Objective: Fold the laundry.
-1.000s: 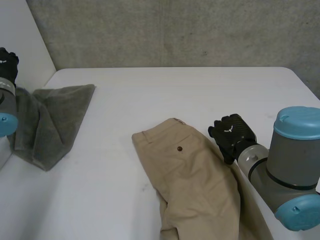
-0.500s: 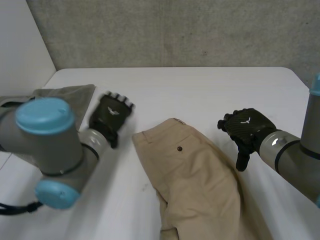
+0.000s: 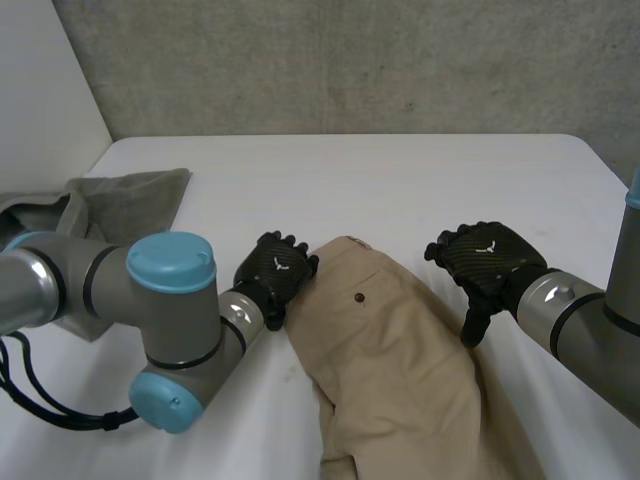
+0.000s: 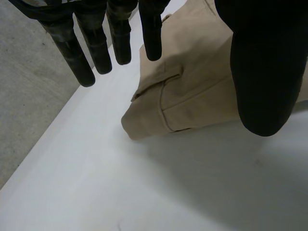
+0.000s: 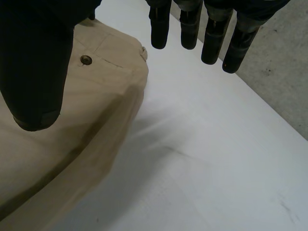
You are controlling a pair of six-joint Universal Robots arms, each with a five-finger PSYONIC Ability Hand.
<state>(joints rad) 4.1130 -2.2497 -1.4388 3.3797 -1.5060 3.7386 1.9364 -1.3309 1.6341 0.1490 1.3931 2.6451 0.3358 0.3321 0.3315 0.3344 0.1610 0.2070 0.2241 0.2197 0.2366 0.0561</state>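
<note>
- Head view: tan trousers lie flat on the white desk, waistband pointing away from the robot and legs running back toward it.
- The left robot hand sits at the waistband's left corner, overlapping the edge of the trousers (whether it touches the cloth cannot be told from here).
- The right robot hand is at the right edge of the trousers, just below the waistband, with its thumb pointing down at the cloth.
- A small dark button shows on the trousers between the two hands.
- A grey towel lies crumpled well to the left of the trousers, partly behind the left arm.
- Left wrist view: the left robot hand is spread wide, its fingers straight and set well apart from the thumb.
- The waistband corner of the trousers lies under this hand, between the fingers and thumb, with nothing gripped (bare desk lies beyond the corner).
- Right wrist view: the right robot hand is likewise wide, with straight fingers held away from the thumb and no cloth pinched.
- The thumb hangs over the trousers near the button, while the fingers hang over the desk just beside the edge of the trousers.
- A fold runs along that edge of the trousers, below the thumb.
</note>
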